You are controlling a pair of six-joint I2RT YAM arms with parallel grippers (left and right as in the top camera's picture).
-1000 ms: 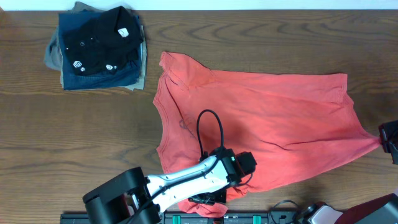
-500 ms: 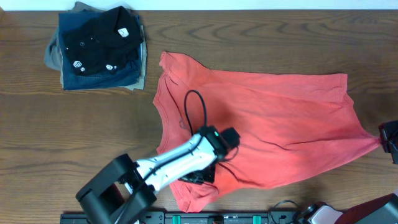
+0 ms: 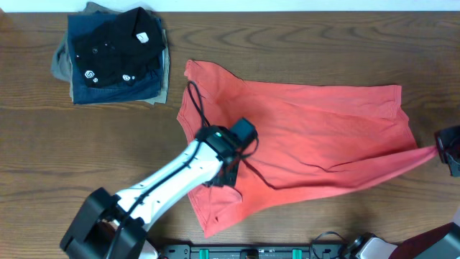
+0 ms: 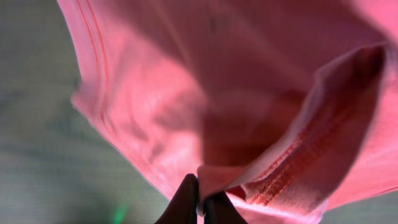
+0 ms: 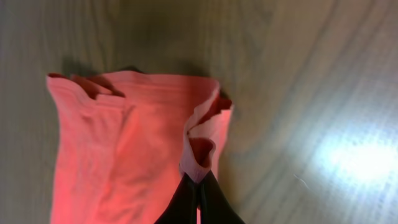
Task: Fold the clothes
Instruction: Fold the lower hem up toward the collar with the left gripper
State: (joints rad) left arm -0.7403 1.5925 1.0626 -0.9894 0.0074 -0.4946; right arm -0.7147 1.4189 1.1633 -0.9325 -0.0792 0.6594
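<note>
Red-orange T-shirt (image 3: 316, 129) lying across the centre and right of the wooden surface (image 3: 65, 151), left pincer (image 4: 200, 200) pinching a hem fold at lower centre, right pincer (image 5: 199, 190) pinching a corner at the right edge, folded garment stack (image 3: 111, 54) upper left

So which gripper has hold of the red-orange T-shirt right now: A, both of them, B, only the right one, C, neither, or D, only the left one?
A: the left gripper is pinched shut on a hemmed fold of the T-shirt, and the right gripper is pinched shut on a bunched edge of it.
</note>
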